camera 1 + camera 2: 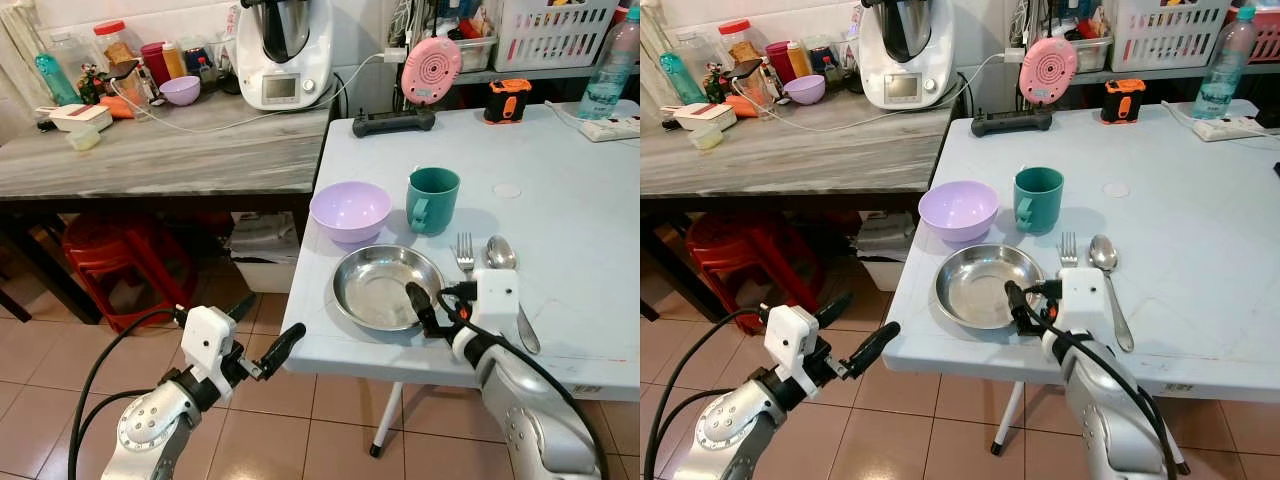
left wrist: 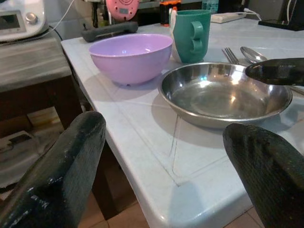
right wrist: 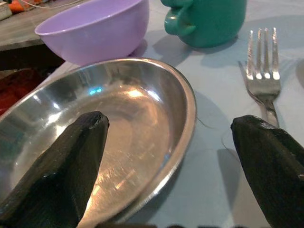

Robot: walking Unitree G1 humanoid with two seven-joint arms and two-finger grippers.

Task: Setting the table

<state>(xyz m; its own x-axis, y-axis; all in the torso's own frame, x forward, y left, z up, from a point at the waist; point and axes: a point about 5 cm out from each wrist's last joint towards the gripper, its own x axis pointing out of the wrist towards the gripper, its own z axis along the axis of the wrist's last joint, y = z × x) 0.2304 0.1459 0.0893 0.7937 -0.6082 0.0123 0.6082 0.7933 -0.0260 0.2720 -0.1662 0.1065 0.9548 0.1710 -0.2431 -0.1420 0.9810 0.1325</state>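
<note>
Already laid near the white table's [image 1: 560, 180] front-left edge, the steel plate [image 1: 375, 285] sits with purple bowl [image 1: 350, 208] and green mug [image 1: 433, 199] behind, fork [image 1: 464, 252] and spoon [image 1: 500, 252] right. Right gripper [image 3: 175, 166], spread wide, straddles the plate's right rim; left gripper [image 1: 262, 335] hangs wide off the table's edge.

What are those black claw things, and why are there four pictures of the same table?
That is a robot with two silver arms. The two wide pictures come from its head; the two close ones from cameras on its wrists. Each arm ends in an end effector with two black fingers. The right end effector, open, straddles the rim of the steel plate, holding nothing. The left end effector hangs open off the table's edge. Also set out: purple bowl, green mug, fork, spoon.
</note>
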